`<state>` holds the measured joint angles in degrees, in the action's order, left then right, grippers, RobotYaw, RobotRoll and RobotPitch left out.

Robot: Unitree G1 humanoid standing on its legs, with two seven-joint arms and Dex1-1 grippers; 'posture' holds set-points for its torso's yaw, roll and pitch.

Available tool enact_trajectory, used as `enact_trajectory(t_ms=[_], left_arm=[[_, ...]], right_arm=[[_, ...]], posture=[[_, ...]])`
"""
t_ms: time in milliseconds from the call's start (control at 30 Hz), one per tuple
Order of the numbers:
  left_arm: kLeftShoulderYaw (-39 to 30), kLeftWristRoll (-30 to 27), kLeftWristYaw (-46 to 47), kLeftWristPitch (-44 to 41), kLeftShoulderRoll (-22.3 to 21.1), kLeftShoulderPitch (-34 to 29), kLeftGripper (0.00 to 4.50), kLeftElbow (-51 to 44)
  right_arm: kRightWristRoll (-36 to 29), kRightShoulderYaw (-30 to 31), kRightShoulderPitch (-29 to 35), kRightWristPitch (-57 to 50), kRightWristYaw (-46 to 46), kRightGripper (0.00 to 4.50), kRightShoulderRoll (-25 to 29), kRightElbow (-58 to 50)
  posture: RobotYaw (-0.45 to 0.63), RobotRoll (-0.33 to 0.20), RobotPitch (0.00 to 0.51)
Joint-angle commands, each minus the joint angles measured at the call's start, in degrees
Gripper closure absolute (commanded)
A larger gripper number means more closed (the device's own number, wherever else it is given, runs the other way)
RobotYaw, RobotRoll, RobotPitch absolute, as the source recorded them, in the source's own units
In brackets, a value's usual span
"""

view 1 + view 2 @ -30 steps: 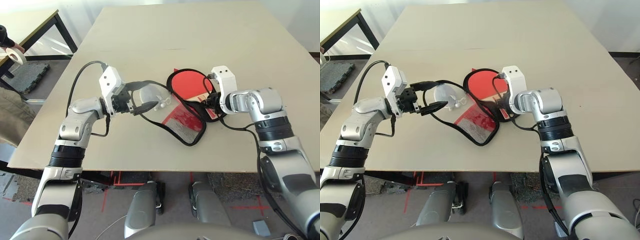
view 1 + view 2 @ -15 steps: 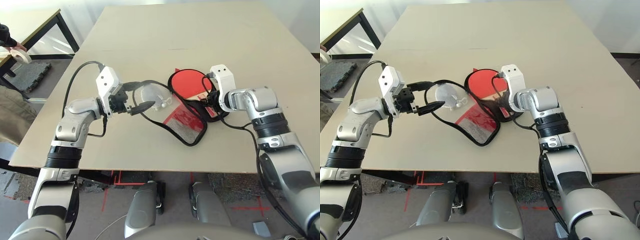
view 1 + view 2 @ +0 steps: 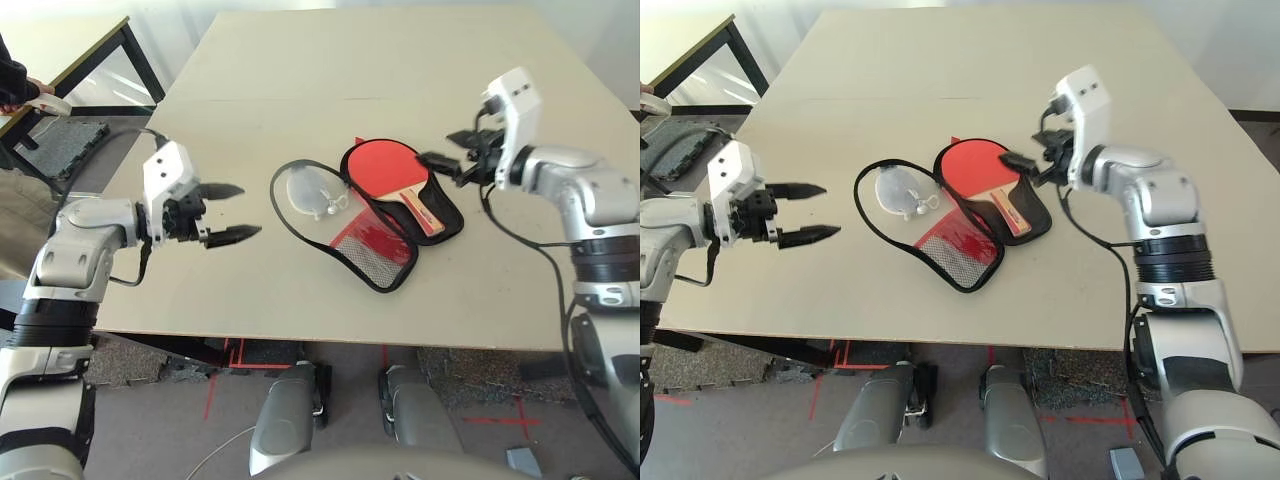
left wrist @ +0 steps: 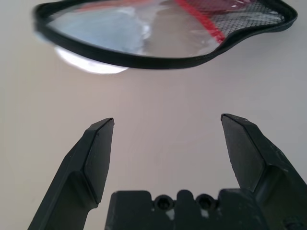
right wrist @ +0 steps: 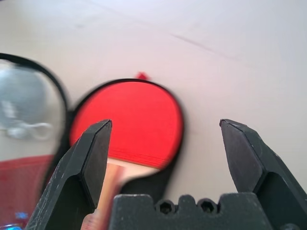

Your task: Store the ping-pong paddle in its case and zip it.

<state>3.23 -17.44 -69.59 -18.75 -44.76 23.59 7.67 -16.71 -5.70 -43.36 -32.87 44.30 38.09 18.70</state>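
The ping-pong paddle (image 3: 383, 166) lies face up on the black inside of the open case (image 3: 443, 222), with its wooden handle (image 3: 420, 206) toward the narrow end. The case's other half (image 3: 365, 246), with red fabric and black zipper edging, lies folded out toward the table's front left. A translucent whitish pouch (image 3: 310, 190) rests under that half. My right gripper (image 3: 445, 148) hovers open just right of the paddle and holds nothing. My left gripper (image 3: 232, 211) stands open over bare table, left of the case and apart from it. In the wrist views the left fingers (image 4: 98, 153) and right fingers (image 5: 91, 158) are spread wide.
The tan table (image 3: 300, 290) has bare surface around the case on all sides, and its front edge runs well nearer to me than my left gripper. A second table with black legs (image 3: 135, 62) stands at the far left, where a person's hand (image 3: 35, 88) shows.
My right gripper has opened, let go at the paddle's handle and drawn back up to the right. My left gripper has pulled away leftward from the case's edge, staying open.
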Motion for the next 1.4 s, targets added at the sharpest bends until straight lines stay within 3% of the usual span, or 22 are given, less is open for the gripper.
enact_trajectory(t_ms=[33, 333, 533, 700, 900, 1100, 1400], left_arm=[[3.14, 2.27, 0.87, 2.6, 3.54, 2.11, 0.0, 1.19], [6.1, 3.03, -0.95, 7.4, 13.44, 14.17, 0.0, 10.88], [7.53, 4.52, -0.54, 12.26, 22.36, 23.23, 0.0, 19.81], [7.84, 7.88, 5.16, 19.57, 32.36, 32.42, 0.0, 32.54], [7.47, 11.27, 9.84, 26.28, 39.17, 38.43, 0.0, 44.72], [7.24, 12.09, 6.8, 27.68, 38.63, 37.26, 0.0, 45.74], [6.57, 10.54, 2.72, 22.36, 31.38, 29.36, 0.0, 34.97]], right_arm=[[0.34, -1.7, 1.67, 2.69, 0.7, 0.03, 1.59, 2.56], [-1.26, -3.4, 6.48, 2.07, 2.98, 0.03, 3.53, 2.81], [-4.0, -4.57, 9.65, -1.38, 4.93, 0.03, 4.11, 0.31], [-8.92, -7.95, 12.76, -6.9, 5.1, 0.03, 3.02, -2.06], [-13.78, -12.23, 15.97, -12.78, 2.84, 0.03, 1.4, -4.5], [-16.04, -12.16, 19.24, -15.61, 1.78, 0.03, -0.16, -7.39], [-15.2, -9.12, 18.26, -14.8, 1.74, 0.03, -3.17, -2.73]], posture=[[0.06, 0.0, 0.123], [0.03, 0.0, 0.12], [0.0, 0.0, 0.116], [-0.02, 0.0, 0.115], [-0.06, 0.0, 0.122], [-0.05, 0.0, 0.133], [0.0, 0.0, 0.14]])
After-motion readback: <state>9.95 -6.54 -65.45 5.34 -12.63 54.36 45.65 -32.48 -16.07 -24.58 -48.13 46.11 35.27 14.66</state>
